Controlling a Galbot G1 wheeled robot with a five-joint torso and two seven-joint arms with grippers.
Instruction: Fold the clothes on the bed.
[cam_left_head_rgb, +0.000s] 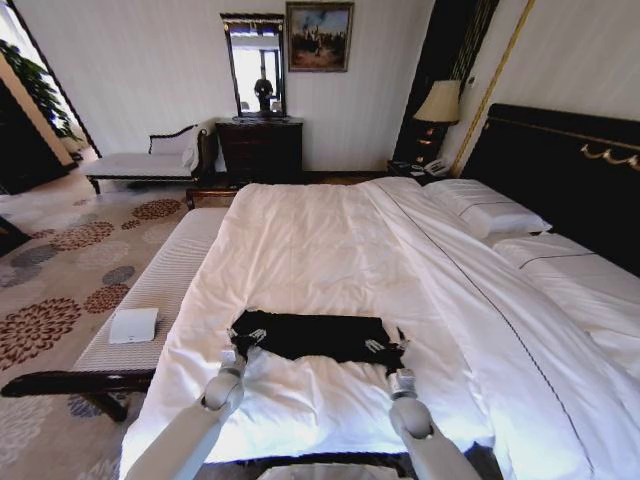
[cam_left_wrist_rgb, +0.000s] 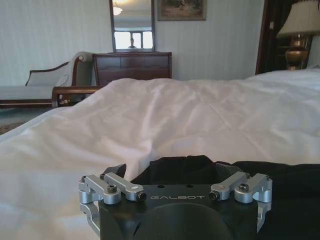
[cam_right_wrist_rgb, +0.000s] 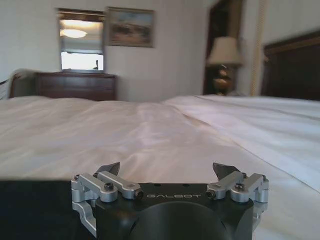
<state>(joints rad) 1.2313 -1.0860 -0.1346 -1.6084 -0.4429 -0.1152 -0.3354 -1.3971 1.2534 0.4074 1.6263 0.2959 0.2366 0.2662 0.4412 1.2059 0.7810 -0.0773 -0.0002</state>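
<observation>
**Ana:** Bedroom from the head camera: one big bed (cam_left_head_rgb: 330, 250) in a white duvet, two pillows (cam_left_head_rgb: 485, 208) against the dark headboard (cam_left_head_rgb: 570, 170), one pale striped bench (cam_left_head_rgb: 150, 300) along its left side, one dresser (cam_left_head_rgb: 260, 148) with one mirror (cam_left_head_rgb: 254, 65) on the far wall, one lamp (cam_left_head_rgb: 440, 102).

**Ben:** And one garment, the black T-shirt (cam_left_head_rgb: 315, 335), lying flat in a band near the closest side edge. Two arms are up: left gripper (cam_left_head_rgb: 243, 340) at its left end, right gripper (cam_left_head_rgb: 385, 347) at its right end.

**Ana:** Over to the left wrist camera. Left gripper (cam_left_wrist_rgb: 170, 172) low over the duvet, jaws spread wide, black cloth bunched up between the two fingertips (cam_left_wrist_rgb: 116, 171). Pinched or just lying there? Hard to call from this angle.

**Ben:** Right wrist camera now. Right gripper (cam_right_wrist_rgb: 165, 170) just as wide apart, both tips (cam_right_wrist_rgb: 223, 169) clear, white duvet between them. The T-shirt (cam_right_wrist_rgb: 35, 210) sits as a dark strip beside the gripper body, under one finger linkage.
</observation>
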